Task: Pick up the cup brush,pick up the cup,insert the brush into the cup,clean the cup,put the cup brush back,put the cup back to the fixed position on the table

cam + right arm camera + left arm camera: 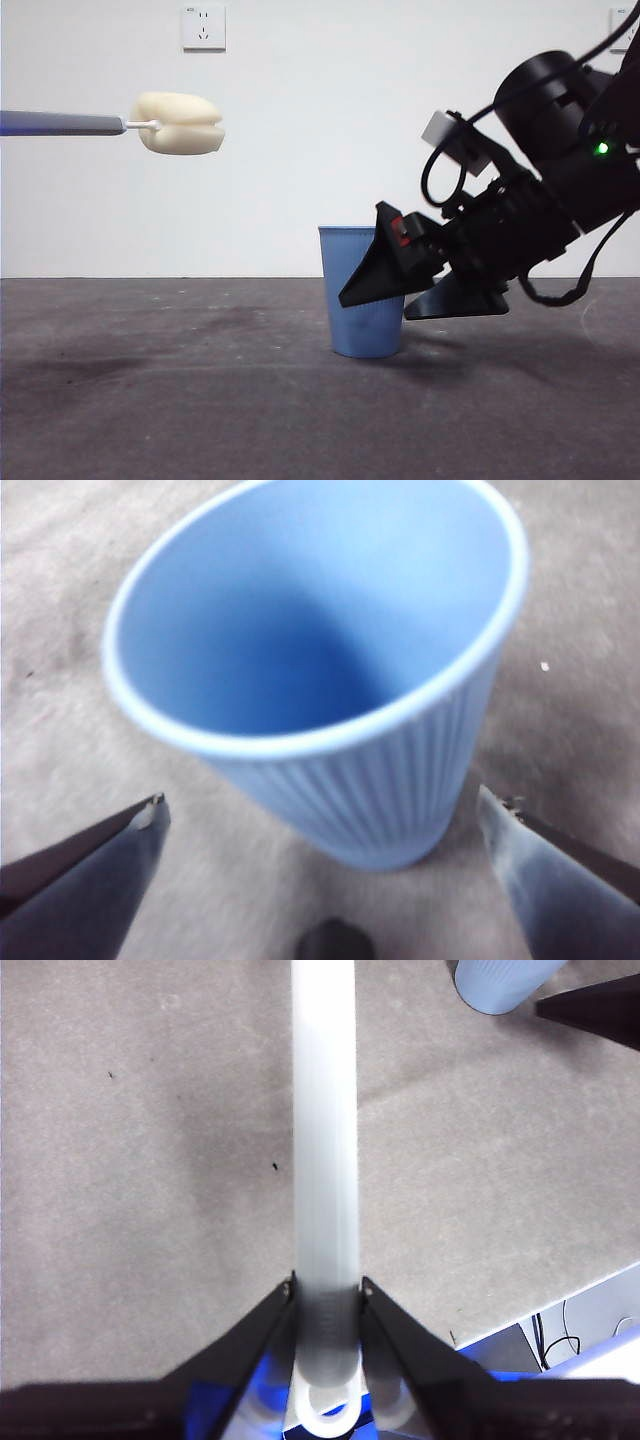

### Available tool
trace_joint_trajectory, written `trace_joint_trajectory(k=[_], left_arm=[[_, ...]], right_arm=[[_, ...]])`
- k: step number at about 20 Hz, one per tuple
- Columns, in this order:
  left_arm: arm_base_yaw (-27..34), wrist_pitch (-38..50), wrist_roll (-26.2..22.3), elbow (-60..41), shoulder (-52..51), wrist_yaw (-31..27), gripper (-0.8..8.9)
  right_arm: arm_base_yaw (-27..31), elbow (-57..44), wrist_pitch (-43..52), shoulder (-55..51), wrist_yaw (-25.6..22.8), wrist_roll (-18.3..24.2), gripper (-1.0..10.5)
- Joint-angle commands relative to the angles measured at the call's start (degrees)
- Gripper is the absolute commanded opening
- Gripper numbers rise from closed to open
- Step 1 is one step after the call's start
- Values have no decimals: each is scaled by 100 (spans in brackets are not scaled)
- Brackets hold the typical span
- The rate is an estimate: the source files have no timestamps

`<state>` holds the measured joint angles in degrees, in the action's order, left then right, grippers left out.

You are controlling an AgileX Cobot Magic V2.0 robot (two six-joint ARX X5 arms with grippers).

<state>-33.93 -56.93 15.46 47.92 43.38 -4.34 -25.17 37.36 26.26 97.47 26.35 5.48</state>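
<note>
Now the right gripper [320,880], jaws spread wide and empty, flanks the cup [362,292] standing on the table [180,400]; push further until the ribs sit between them, then close. Left gripper [325,1295] clamps the cup brush [180,123] handle, high and well clear of the cup.

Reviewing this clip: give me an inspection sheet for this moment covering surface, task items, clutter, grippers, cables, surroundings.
Surface: table, dark grey, scuffed, pale marks.
Cup: blue, ribbed, upright on the table, empty inside.
Cup brush: held level in the air, sponge head pointing toward the cup's side.
Clutter: nothing seen.
Left gripper: shut on the brush handle.
Right gripper: open, fingers either side of the cup, not touching.
Cables: black cable looped on the right arm.
Surroundings: white wall, socket.
</note>
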Motion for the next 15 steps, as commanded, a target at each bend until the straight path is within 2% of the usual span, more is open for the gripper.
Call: trace_joint_trajectory(k=[1, 8, 15], left_arm=[[-11, 24, -48, -17, -13, -7, -8], [-11, 24, -42, -17, -13, -7, -8], [-11, 24, -42, -17, -13, -7, -8]], right_arm=[[-57, -59, 356, 267, -107, 33, 537], [-186, -59, 1460, 835, -299, -249, 526], [-240, -59, 1740, 881, -570, -352, 133]])
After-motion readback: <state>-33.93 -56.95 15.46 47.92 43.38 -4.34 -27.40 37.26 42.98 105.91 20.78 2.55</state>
